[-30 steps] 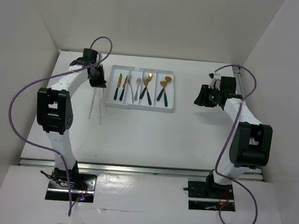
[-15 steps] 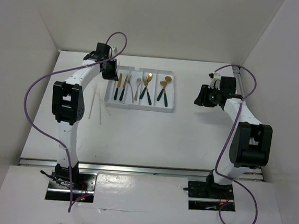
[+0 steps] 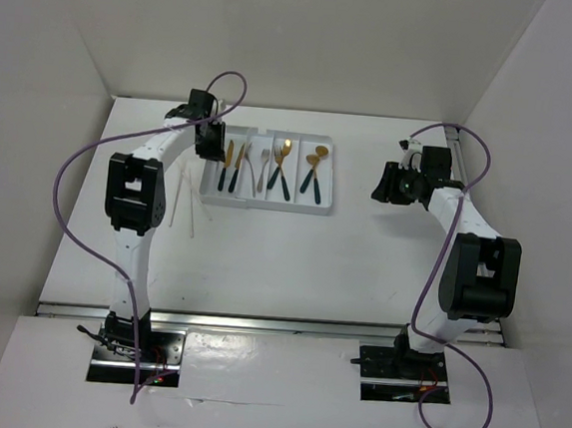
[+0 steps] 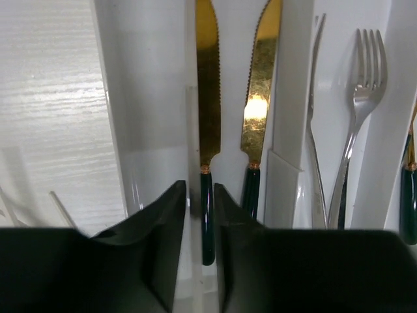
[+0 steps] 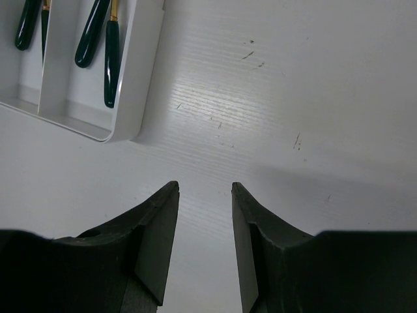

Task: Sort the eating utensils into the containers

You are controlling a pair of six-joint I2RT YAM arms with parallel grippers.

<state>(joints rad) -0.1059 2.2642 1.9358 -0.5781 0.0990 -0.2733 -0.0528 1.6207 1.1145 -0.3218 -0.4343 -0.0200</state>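
The white tray (image 3: 267, 204) lies at the back centre. Its compartments hold two gold knives (image 3: 232, 162), two silver forks (image 3: 262, 164), gold forks (image 3: 282, 169) and gold spoons (image 3: 313, 168). My left gripper (image 3: 212, 145) hovers over the leftmost compartment. In the left wrist view its jaws (image 4: 200, 186) stand partly open around a thin clear stick (image 4: 191, 143) that points forward beside the left knife (image 4: 207, 85). The silver forks lie to the right of the divider (image 4: 287, 98). My right gripper (image 3: 384, 186) is open and empty (image 5: 205, 186) over bare table, right of the tray (image 5: 140, 98).
Thin white sticks (image 3: 176, 194) lie on the table just left of the tray, and their ends show in the left wrist view (image 4: 62, 208). Walls close in the table at the back and both sides. Dark spoon handles (image 5: 111, 59) lie in the tray's rightmost compartment.
My left gripper has moved right and back, from over the sticks on the table to over the tray's leftmost compartment. The right arm has not moved.
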